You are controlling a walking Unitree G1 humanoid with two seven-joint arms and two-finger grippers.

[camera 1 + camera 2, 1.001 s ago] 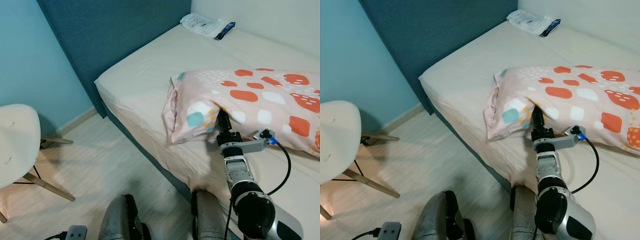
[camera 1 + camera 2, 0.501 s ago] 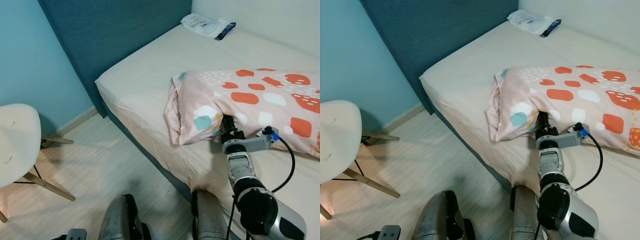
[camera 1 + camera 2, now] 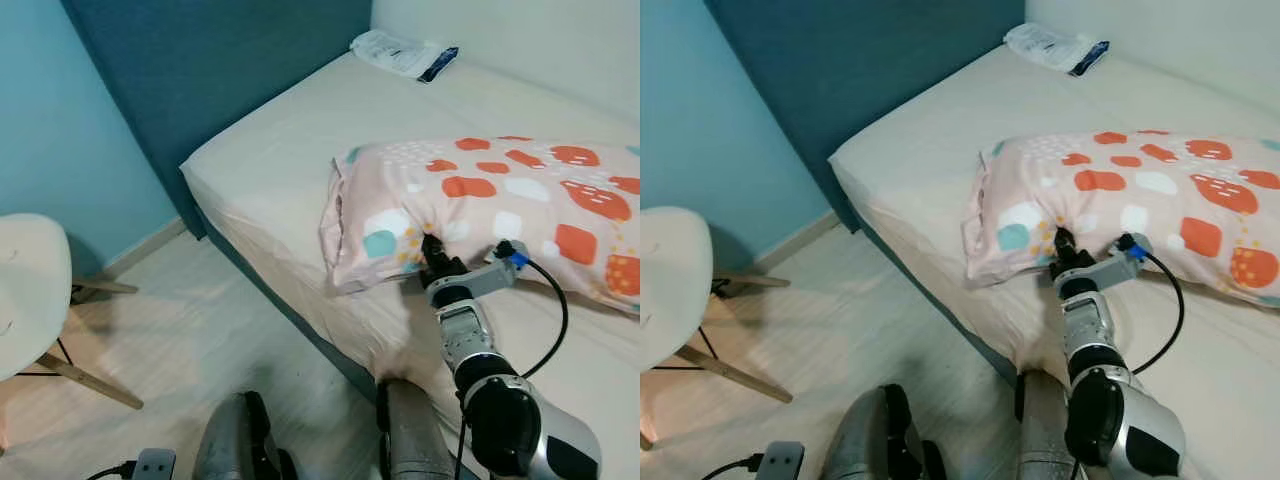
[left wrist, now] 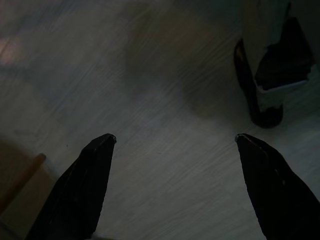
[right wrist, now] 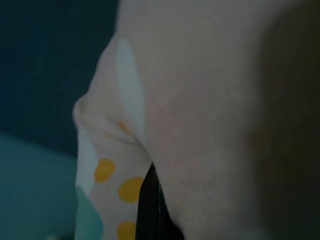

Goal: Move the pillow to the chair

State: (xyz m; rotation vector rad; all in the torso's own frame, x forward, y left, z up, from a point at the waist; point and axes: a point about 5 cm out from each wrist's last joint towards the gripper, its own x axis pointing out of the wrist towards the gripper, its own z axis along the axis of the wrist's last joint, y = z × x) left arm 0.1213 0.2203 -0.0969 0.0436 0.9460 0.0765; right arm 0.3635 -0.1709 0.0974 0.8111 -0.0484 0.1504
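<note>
A pink pillow (image 3: 500,195) with red, white and teal blotches lies across the bed (image 3: 280,150). My right gripper (image 3: 431,249) reaches from the bed's near edge, and its black fingers are sunk into the pillow's front edge, shut on the fabric. In the right wrist view the pillowcase (image 5: 200,100) folds around one black finger (image 5: 148,210). The white chair (image 3: 20,290) stands on the floor at the far left, well apart from the bed. My left gripper (image 4: 172,137) hangs open over the wooden floor.
A dark blue headboard (image 3: 200,60) and teal wall close off the left. A white packet (image 3: 395,52) lies at the bed's far end. My legs (image 3: 235,450) stand at the bed's corner, with pale floor (image 3: 200,330) between bed and chair.
The whole view has shifted a little. My right gripper stays buried in the pillow's front edge, and the pillow's near end has come slightly toward the bed's edge.
</note>
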